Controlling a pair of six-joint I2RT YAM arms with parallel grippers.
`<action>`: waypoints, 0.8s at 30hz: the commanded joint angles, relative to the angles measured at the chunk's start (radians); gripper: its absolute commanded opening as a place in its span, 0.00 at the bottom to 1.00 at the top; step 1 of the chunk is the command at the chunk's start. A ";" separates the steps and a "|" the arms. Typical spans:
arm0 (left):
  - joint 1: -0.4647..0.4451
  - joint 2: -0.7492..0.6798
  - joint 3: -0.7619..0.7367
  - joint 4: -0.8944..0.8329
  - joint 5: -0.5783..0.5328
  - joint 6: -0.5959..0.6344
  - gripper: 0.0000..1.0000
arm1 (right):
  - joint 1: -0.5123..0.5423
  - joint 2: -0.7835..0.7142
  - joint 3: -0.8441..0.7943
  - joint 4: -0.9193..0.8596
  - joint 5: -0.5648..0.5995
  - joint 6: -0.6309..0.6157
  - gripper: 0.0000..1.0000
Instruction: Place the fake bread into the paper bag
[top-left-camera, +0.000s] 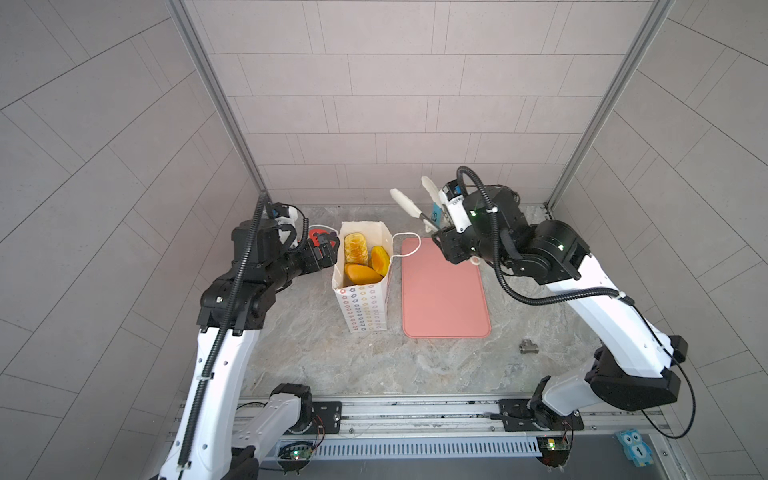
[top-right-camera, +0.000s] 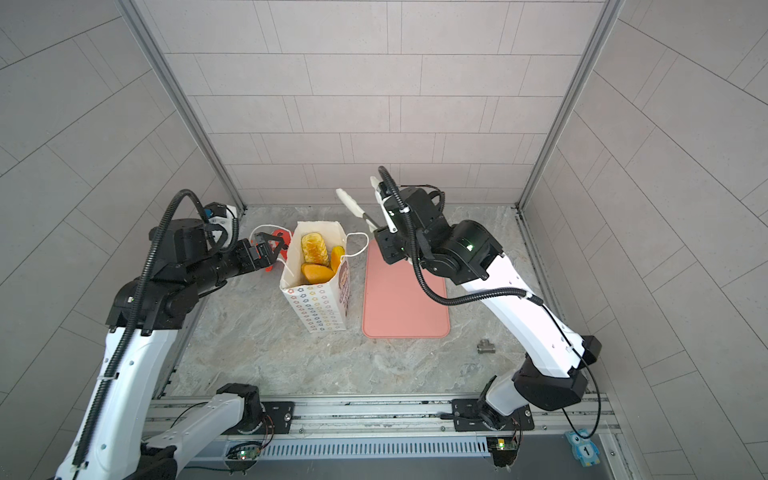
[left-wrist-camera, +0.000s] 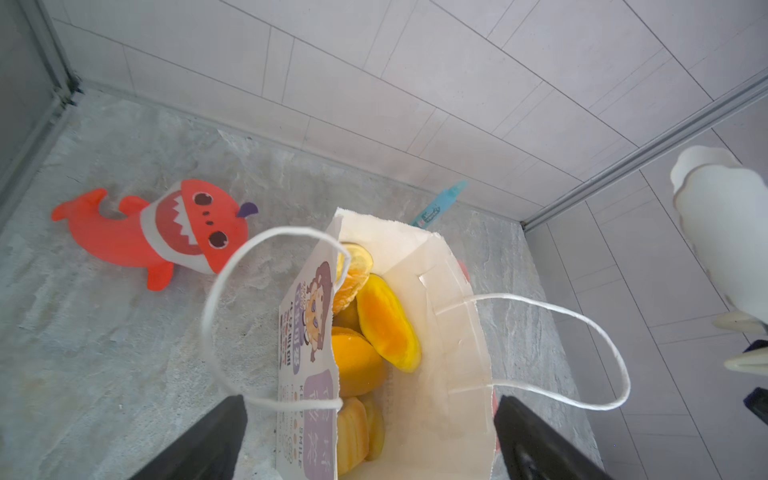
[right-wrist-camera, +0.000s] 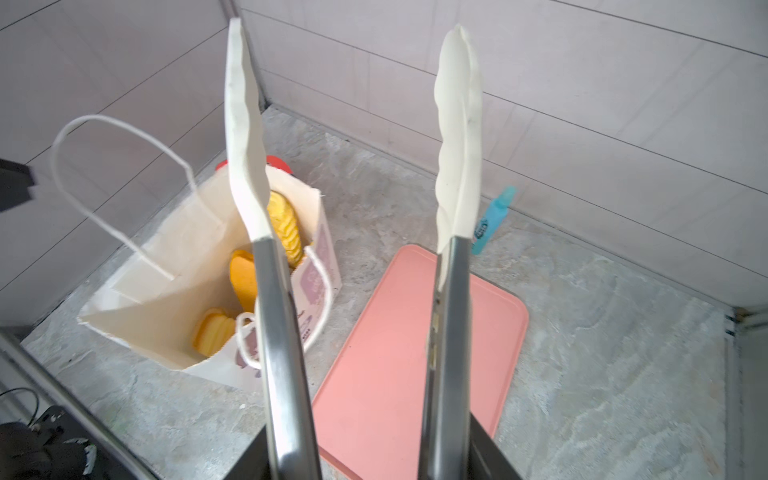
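Observation:
The paper bag (top-left-camera: 361, 307) (top-right-camera: 316, 309) (left-wrist-camera: 440, 332) (right-wrist-camera: 166, 299) stands upright and open on the stone tabletop. Several glossy yellow pieces of fake bread (top-left-camera: 361, 259) (top-right-camera: 318, 259) (left-wrist-camera: 386, 320) (right-wrist-camera: 282, 224) lie inside it. My left gripper (top-left-camera: 325, 248) (top-right-camera: 272, 249) (left-wrist-camera: 370, 405) is at the bag's left rim, open wide and holding nothing. The bag's left cord handle (left-wrist-camera: 212, 316) loops loosely past one finger. My right gripper (top-left-camera: 449, 245) (top-right-camera: 388, 247) (right-wrist-camera: 370, 449) is raised above the tray's far end, shut on metal tongs (top-left-camera: 409, 208) (top-right-camera: 353, 205) (right-wrist-camera: 453, 166). Their white tips are spread, with nothing between them.
A flat pink tray (top-left-camera: 444, 299) (top-right-camera: 403, 307) (right-wrist-camera: 415, 353) lies right of the bag. A red-orange shark toy (left-wrist-camera: 166, 232) (top-right-camera: 276, 232) lies left of the bag, under my left gripper. A blue tube (left-wrist-camera: 438, 203) (right-wrist-camera: 494, 216) rests by the back wall. A small metal fitting (top-left-camera: 528, 346) sits at the front right.

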 joint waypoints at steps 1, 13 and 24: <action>0.005 -0.015 0.042 -0.019 -0.142 0.017 1.00 | -0.106 -0.066 -0.075 0.063 -0.011 -0.009 0.54; 0.198 -0.017 -0.064 0.099 -0.331 -0.089 1.00 | -0.590 -0.112 -0.443 0.266 -0.175 0.047 0.54; 0.310 -0.002 -0.578 0.503 -0.470 -0.248 1.00 | -0.740 -0.010 -0.733 0.411 -0.100 0.053 0.55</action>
